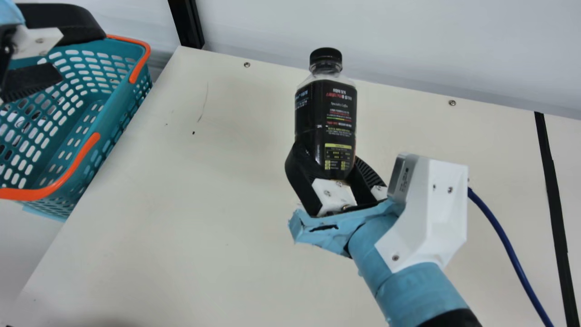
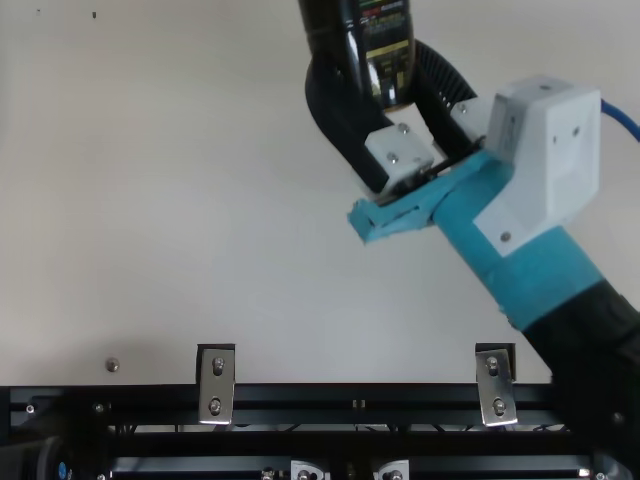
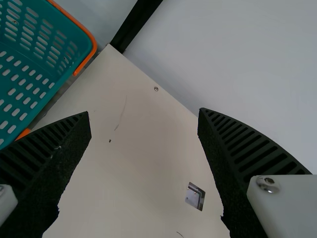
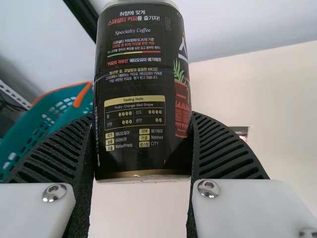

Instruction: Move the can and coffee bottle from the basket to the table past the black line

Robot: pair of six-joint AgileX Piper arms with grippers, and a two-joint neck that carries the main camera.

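Main view: got coffee bottle (image 1: 326, 127) clamped low on its body in right pincer (image 1: 327, 154), cap toward 12 o'clock, long axis near upright. Looks raised off desk (image 1: 204, 227); can't confirm base clearance.

Key relation: need to go from pincer toward 3 o'clock to reach black line (image 1: 554, 190). Not across yet. Basket (image 1: 119, 106) out at 10 o'clock.

Also see left pincer (image 1: 75, 54) at basket, fingers apart, nothing between. Too far from line to help; leave to right arm, clearly nearer.

Next, probably: swing toward 3 o'clock, clear line fully, level base, lower, release. Watch for tipping if set down with any lean
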